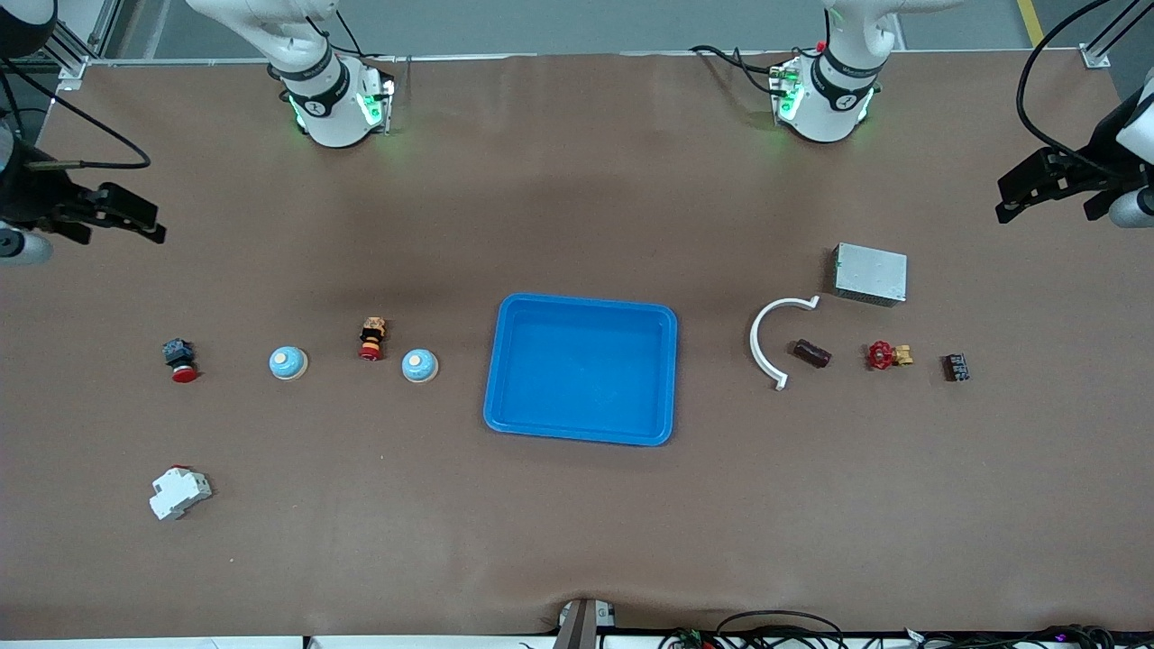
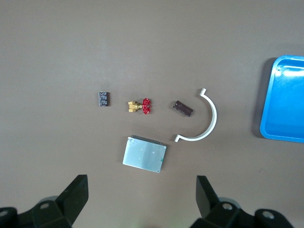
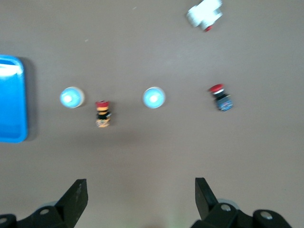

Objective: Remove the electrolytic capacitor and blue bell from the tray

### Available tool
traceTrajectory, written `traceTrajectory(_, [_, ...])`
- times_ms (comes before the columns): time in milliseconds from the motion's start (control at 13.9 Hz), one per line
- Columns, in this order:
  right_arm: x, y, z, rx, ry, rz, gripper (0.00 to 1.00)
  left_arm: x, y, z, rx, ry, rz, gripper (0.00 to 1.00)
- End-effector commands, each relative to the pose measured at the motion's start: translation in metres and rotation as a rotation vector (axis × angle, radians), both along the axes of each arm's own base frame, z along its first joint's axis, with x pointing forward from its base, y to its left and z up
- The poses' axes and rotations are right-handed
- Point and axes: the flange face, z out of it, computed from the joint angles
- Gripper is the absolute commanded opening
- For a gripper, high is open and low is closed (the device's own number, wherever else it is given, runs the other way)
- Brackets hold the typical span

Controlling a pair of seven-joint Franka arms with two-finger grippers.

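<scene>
The capacitor point(image 1: 811, 353), a small dark brown cylinder, lies on the table toward the left arm's end, beside a white curved clip point(image 1: 766, 338); the left wrist view shows the capacitor point(image 2: 183, 108) too. Two pale blue dome bells point(image 1: 288, 362) point(image 1: 419, 365) sit toward the right arm's end, and both bells point(image 3: 154, 97) point(image 3: 72, 97) show in the right wrist view. My left gripper point(image 1: 1002, 200) point(image 2: 141, 180) hangs open and empty high over its end of the table. My right gripper point(image 1: 159, 225) point(image 3: 140, 183) hangs open and empty over the other end.
An empty blue tray point(image 1: 586, 301) sits mid-table. Near the capacitor are a grey metal box point(image 1: 870, 273), a red valve point(image 1: 886, 355) and a small black block point(image 1: 957, 367). Near the bells are two red-capped push buttons point(image 1: 180, 359) point(image 1: 371, 338) and a white breaker point(image 1: 179, 492).
</scene>
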Motion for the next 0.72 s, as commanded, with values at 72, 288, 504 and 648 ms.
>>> traceTrajectory(72, [0.0059, -0.0029, 0.0172, -0.017, -0.028, -0.002, 1.0, -0.0008, 0.0018, 0.0038, -0.017, -0.005, -0.012, 1.0])
traceTrajectory(288, [0.0046, -0.007, 0.0193, -0.011, -0.035, -0.011, 1.0, -0.001, 0.0011, 0.0043, -0.015, -0.005, -0.01, 1.0])
traceTrajectory(504, [0.0026, -0.0101, 0.0226, 0.011, -0.042, -0.022, 1.0, -0.0011, 0.0013, 0.0095, -0.014, -0.013, -0.009, 1.0])
traceTrajectory(648, [0.0024, -0.0094, 0.0222, 0.012, -0.033, -0.021, 1.0, -0.0027, -0.002, 0.0083, -0.015, 0.001, -0.015, 1.0])
